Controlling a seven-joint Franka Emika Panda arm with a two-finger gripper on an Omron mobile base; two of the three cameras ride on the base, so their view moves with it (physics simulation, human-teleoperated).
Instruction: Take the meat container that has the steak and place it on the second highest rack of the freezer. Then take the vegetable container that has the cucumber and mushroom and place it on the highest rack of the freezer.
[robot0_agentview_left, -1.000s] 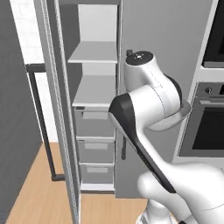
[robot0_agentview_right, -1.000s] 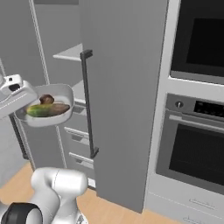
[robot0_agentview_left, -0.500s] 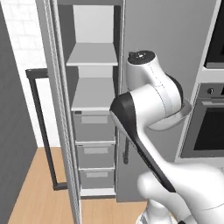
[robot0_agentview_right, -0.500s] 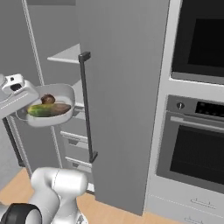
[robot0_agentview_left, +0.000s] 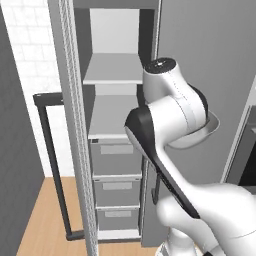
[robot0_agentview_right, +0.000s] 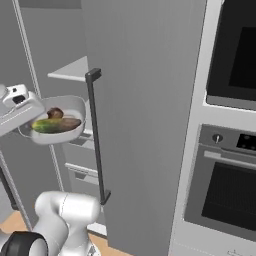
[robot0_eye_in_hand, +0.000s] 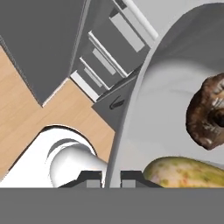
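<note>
In the white vegetable container (robot0_agentview_right: 57, 120) — cucumber (robot0_agentview_right: 46, 126), mushroom (robot0_agentview_right: 55, 113), sweet potato

The white Franka arm with dark joints (robot0_agentview_left: 170, 120) rose from the base, bent sharply at its elbow and reached forward at about chest height. Its two-finger gripper (robot0_eye_in_hand: 112, 178) was clamped shut on the rim of the shallow white vegetable container (robot0_agentview_right: 56, 120), one dark fingertip (robot0_eye_in_hand: 91, 178) on each side of the wall, holding it level.
</note>
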